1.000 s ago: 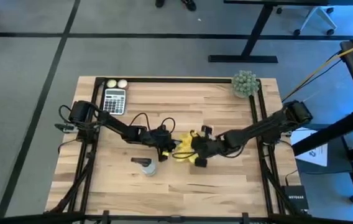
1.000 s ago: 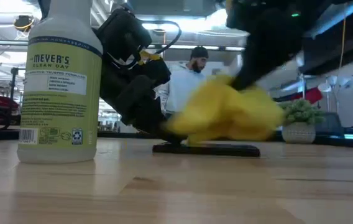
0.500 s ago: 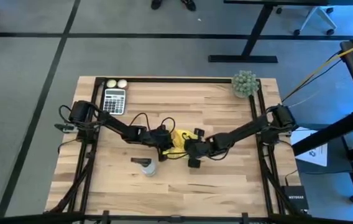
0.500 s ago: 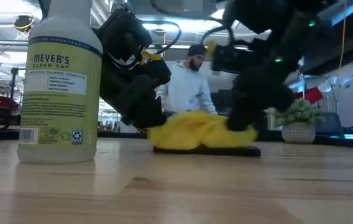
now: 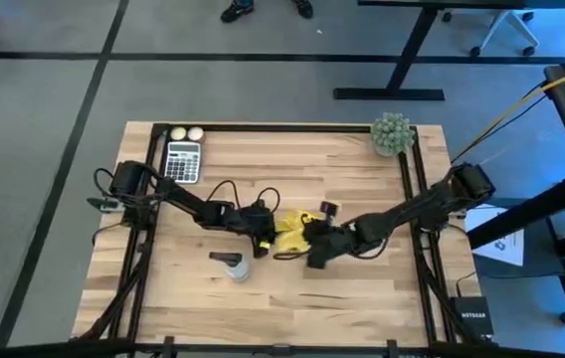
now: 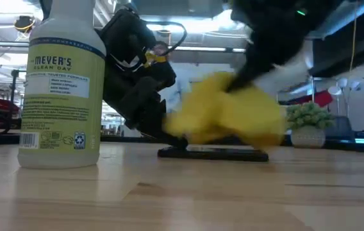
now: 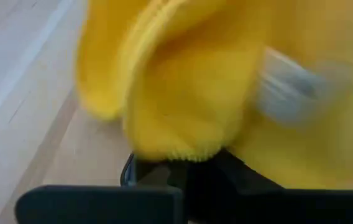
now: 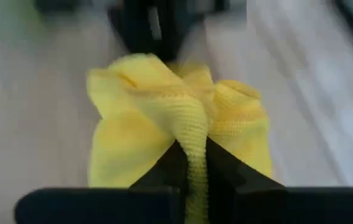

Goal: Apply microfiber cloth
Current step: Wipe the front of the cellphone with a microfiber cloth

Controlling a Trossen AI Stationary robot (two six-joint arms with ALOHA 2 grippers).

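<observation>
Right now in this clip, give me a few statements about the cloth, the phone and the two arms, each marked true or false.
1. The right gripper is shut on the microfiber cloth. True.
2. The cloth lies flat and spread over the whole smartphone. False: in the low view it hangs bunched from the right gripper above the phone, whose near edge shows bare.
3. The spray bottle lies tipped over. False: it stands upright on the table.
4. The left gripper sits low at one end of the phone. True.
5. The calculator is next to the potted plant. False: they sit at opposite far corners.
</observation>
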